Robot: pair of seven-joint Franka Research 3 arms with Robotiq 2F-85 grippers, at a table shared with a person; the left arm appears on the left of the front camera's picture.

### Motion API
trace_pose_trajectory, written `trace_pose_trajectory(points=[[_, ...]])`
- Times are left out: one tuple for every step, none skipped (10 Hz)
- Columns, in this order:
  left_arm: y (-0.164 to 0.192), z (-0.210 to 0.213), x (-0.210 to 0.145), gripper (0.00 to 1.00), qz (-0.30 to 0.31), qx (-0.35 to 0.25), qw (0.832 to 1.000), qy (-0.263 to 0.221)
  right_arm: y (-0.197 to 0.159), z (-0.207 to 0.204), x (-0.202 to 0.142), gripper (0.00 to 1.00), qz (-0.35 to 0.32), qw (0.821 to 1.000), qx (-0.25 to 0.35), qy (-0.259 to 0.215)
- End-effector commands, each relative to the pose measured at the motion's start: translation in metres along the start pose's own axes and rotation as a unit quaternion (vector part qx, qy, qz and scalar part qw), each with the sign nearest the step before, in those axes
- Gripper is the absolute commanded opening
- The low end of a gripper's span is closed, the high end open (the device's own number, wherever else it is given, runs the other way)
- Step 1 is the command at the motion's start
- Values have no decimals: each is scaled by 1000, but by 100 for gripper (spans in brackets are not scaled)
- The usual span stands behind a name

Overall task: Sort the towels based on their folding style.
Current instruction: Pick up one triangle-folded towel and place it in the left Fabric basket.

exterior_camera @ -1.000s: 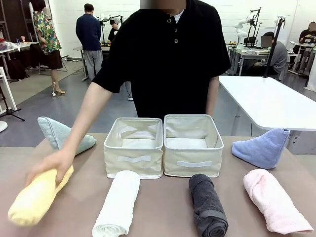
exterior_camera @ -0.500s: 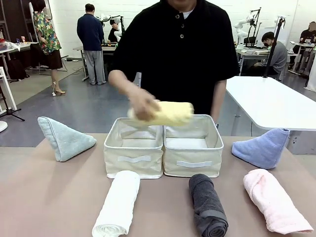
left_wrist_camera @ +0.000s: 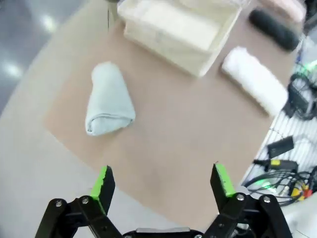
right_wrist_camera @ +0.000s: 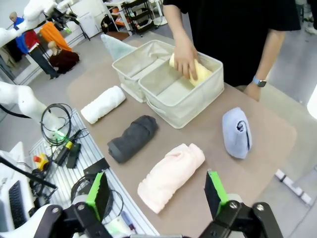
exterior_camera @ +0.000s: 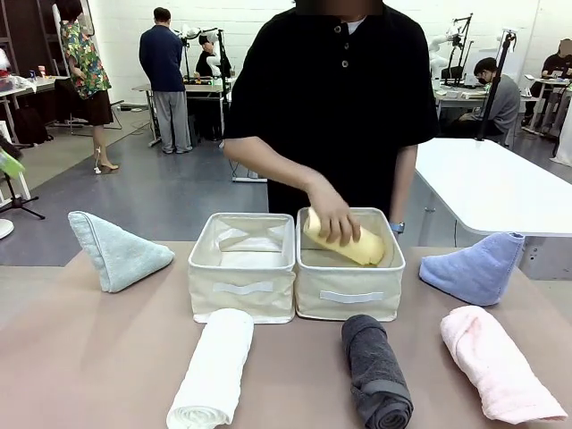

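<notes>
A person's hand presses the yellow roll into the right-hand cream basket. On the table's near side lie the white roll, the dark grey roll and the pink roll. The pale teal cone stands at the far left and the light blue cone at the far right. My left gripper is open in the air to the left of the teal cone. My right gripper is open too, off to the side of the pink roll, holding nothing.
The left-hand cream basket touches the right one and holds no towel. A metal rack with cables runs along the robot's side of the table. A white table stands behind at the right.
The person picked the yellow roll up from the table's left side, carried it over the baskets and lowered it into the right-hand basket. The other towels stayed put.
</notes>
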State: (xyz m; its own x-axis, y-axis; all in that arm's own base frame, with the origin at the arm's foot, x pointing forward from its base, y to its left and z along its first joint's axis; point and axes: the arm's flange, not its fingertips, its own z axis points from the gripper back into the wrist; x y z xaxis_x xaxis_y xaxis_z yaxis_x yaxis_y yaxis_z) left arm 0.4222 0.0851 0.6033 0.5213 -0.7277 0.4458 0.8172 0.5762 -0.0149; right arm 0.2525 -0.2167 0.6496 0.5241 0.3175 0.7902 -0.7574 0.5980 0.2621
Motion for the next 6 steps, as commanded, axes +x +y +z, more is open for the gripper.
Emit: trace_pose_trajectory(points=[[10, -44, 12, 100, 28, 61, 992, 103, -2, 1, 2, 100, 10, 1000, 8, -11], [17, -65, 16, 100, 36, 88, 988, 119, -2, 1, 2, 100, 10, 1000, 8, -11], [23, -79, 20, 100, 47, 104, 986, 118, -2, 1, 2, 100, 10, 1000, 8, -11], [32, -97, 23, 100, 56, 108, 985, 119, -2, 1, 2, 100, 10, 1000, 8, -11], [40, -107, 24, 100, 63, 104, 985, 121, -2, 1, 2, 100, 10, 1000, 8, -11], [49, -112, 24, 100, 64, 101, 987, 110, -2, 1, 2, 100, 10, 1000, 8, -11]])
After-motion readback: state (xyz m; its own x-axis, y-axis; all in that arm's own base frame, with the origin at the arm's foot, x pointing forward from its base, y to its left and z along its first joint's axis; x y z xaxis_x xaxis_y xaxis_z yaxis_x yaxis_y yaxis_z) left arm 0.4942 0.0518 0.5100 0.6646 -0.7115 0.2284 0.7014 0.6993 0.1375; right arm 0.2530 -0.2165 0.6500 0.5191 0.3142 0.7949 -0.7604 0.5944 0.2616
